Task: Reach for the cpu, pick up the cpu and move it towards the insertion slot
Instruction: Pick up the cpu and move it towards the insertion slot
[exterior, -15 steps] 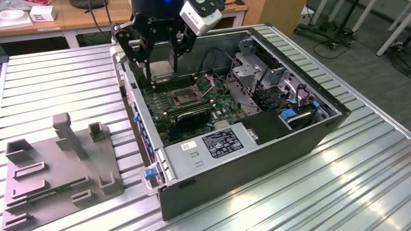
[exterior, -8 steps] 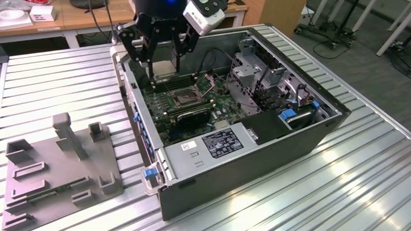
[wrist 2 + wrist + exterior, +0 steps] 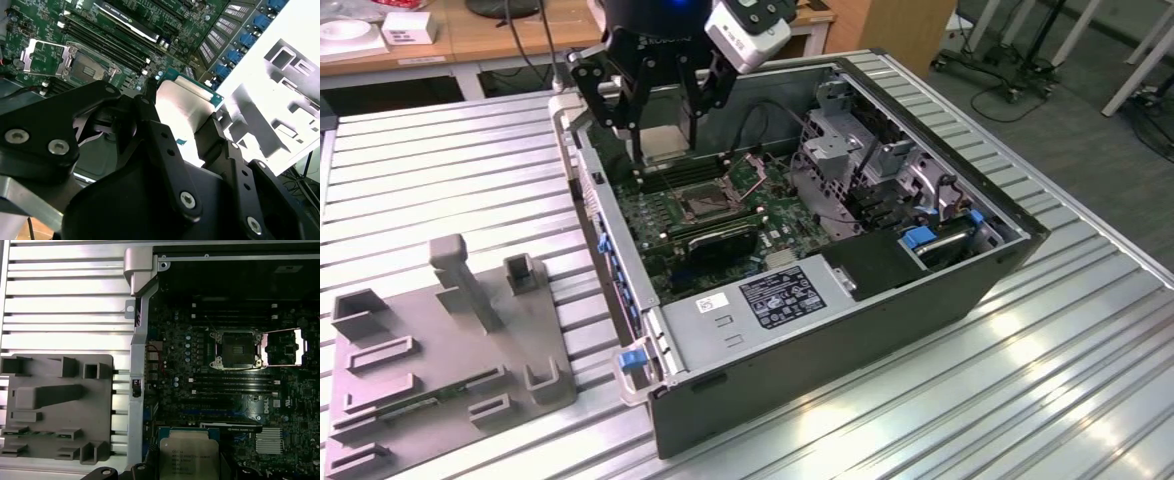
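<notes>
The flat silvery cpu (image 3: 664, 136) is clamped between the gripper's (image 3: 662, 140) jaws, above the board, short of the open square slot (image 3: 704, 208).

The gripper (image 3: 182, 125) fingers hide part of the cpu (image 3: 182, 107) in the second wrist view.

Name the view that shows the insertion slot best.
The first wrist view: the insertion slot faces the camera squarely, unobstructed, its bracket swung open. The exterior view shows it smaller, at an angle; the second wrist view shows it obliquely beyond the gripper.
</notes>
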